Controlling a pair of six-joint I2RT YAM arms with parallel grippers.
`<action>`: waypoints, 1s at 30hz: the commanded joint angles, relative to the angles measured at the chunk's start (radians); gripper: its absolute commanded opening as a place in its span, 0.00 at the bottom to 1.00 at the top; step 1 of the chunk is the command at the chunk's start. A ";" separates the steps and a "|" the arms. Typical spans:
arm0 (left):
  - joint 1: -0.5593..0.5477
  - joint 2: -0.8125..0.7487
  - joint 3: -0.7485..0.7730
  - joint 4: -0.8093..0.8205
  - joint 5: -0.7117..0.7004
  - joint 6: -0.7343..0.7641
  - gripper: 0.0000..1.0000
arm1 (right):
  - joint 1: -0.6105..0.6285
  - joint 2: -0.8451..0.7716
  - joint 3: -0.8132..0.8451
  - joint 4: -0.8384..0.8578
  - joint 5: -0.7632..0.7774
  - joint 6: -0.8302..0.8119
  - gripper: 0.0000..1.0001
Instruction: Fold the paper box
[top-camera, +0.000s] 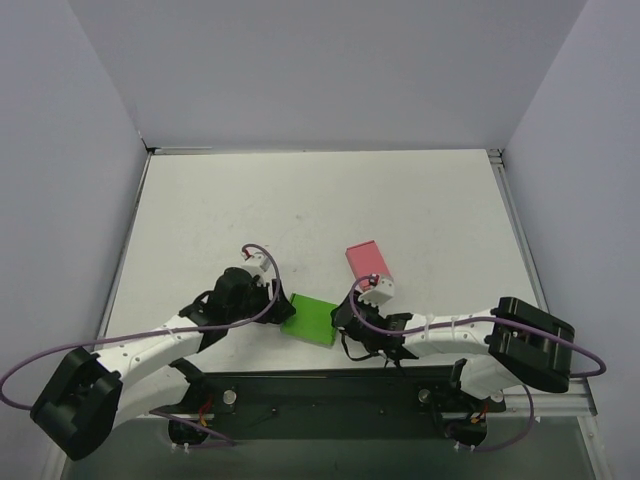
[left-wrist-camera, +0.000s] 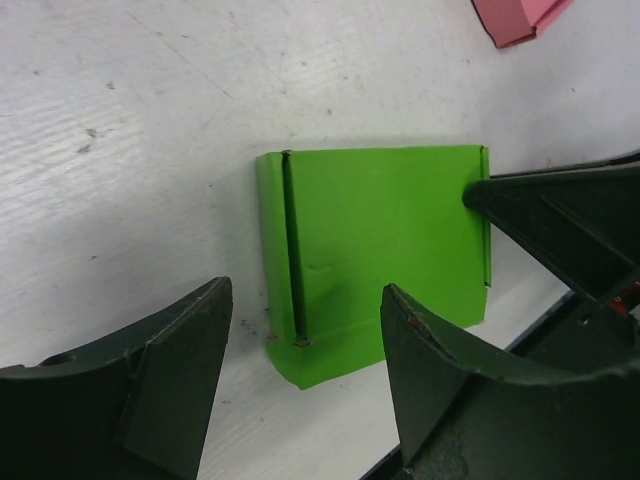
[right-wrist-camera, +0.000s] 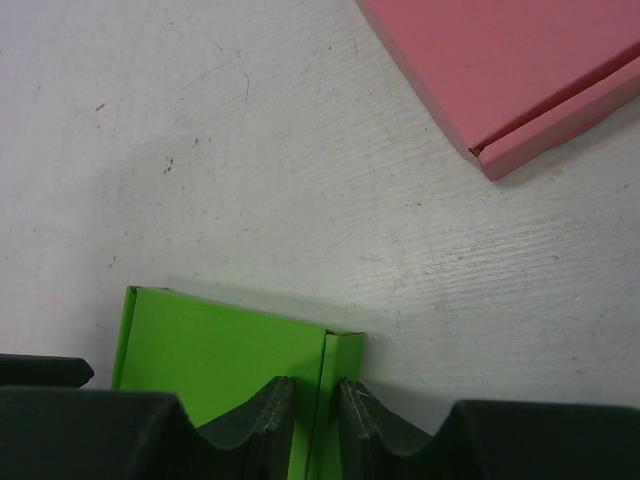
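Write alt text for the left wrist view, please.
The green paper box lies flat on the white table, a narrow flap folded along one side. The left end effector stands open at the bottom of the frame; the right end effector meets the box's opposite edge. A pink box shows at the top corner.

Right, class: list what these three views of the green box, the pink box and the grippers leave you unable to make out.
The paper box, top view: folds too small; right edge under the right gripper.
Right wrist view: pad contact with the flap hidden by its own fingers; grip unclear.
The pink box, both wrist views: cut off by the frame.
Left wrist view: box's lower edge partly behind the left gripper.
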 joint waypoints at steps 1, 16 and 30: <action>0.007 0.042 0.035 0.122 0.119 0.014 0.68 | -0.007 0.032 0.022 -0.080 0.016 -0.033 0.23; 0.005 0.172 0.042 0.112 0.039 0.078 0.47 | -0.008 0.033 0.036 -0.077 0.010 -0.065 0.39; 0.005 0.130 0.080 0.076 0.033 0.064 0.59 | 0.179 -0.093 0.172 -0.131 0.139 -0.752 0.74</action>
